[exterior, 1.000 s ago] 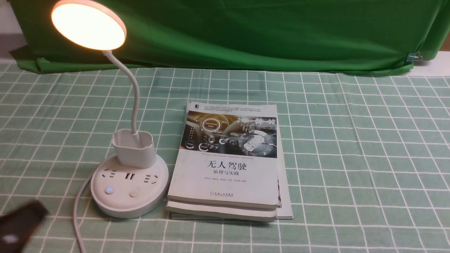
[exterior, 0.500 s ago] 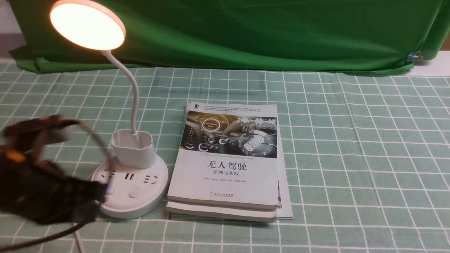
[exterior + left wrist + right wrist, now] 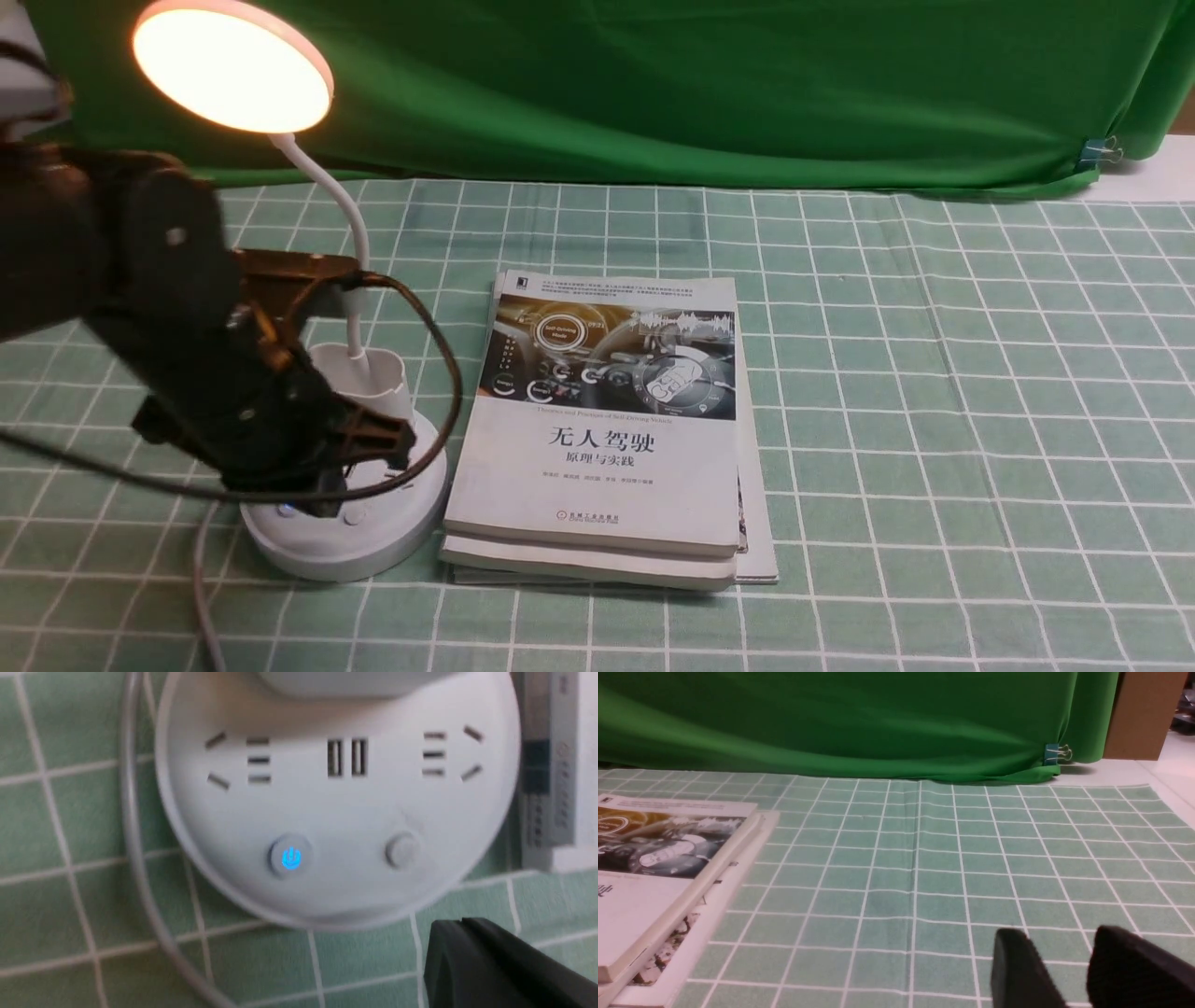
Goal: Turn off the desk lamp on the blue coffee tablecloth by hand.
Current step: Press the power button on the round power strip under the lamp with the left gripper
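The white desk lamp (image 3: pixel 350 537) stands at the left on the pale green grid tablecloth (image 3: pixel 934 420). Its round head (image 3: pixel 231 65) glows. My left arm, the black hand (image 3: pixel 187 327), leans over the lamp's base from the left. Its gripper (image 3: pixel 327 504) is shut with its tip just above the front of the base. In the left wrist view the base (image 3: pixel 336 812) shows sockets, a blue-lit power button (image 3: pixel 290 858) and a plain button (image 3: pixel 401 850); the shut gripper (image 3: pixel 460 924) is just off the base's rim. My right gripper (image 3: pixel 1057 940) is open and empty over the cloth.
A stack of white books (image 3: pixel 607 439) lies right beside the lamp's base, also in the right wrist view (image 3: pixel 658 868). The lamp's white cord (image 3: pixel 201 597) runs toward the front edge. A dark green backdrop cloth (image 3: pixel 700 84) hangs at the back with a clip (image 3: pixel 1102 149).
My left arm has swung in from the front left corner, descended and come over the lamp's base. The lamp stays lit and the books have not moved.
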